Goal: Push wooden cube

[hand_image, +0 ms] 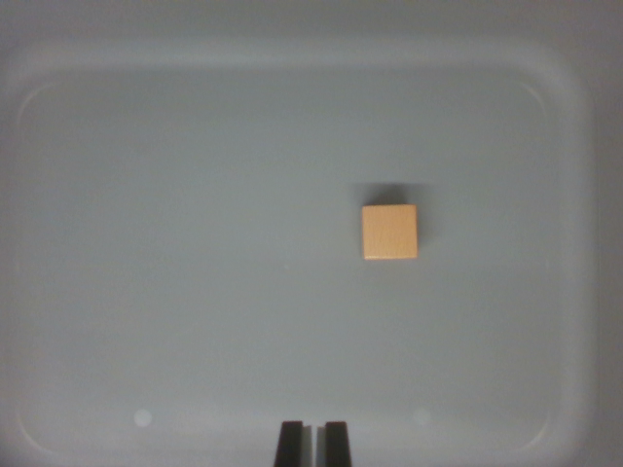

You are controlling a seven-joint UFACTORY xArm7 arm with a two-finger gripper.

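Note:
A small light-wood cube rests flat on the floor of a pale grey tray, right of centre in the wrist view. My gripper shows at the bottom edge as two black fingertips pressed close together, with only a thin slit between them and nothing held. The cube lies well above the fingertips in the picture and somewhat to the wrist view's right, apart from them.
The grey tray has a raised rim with rounded corners running around all sides of the view. Bare tray floor spreads to the left of the cube and between the cube and the fingertips.

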